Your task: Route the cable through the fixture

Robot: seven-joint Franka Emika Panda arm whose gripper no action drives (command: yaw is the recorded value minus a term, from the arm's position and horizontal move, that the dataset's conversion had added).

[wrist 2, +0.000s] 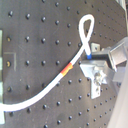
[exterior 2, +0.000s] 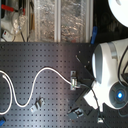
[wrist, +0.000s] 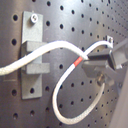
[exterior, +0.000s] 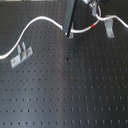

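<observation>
Gripping the long thin white cable (wrist 2: 75,62) just past its red band (wrist: 76,62), the robot's claw (wrist 2: 89,60) appeared closed on the cord. We noted the cable lying across the small grey metal clip fixture (wrist: 34,57) on the black perforated board (exterior: 75,90). We judged it should be lowered squarely into the slot, keeping tension light.

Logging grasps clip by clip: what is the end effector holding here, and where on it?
The end effector grips the cable just past its red band, beside a small loop.
</observation>
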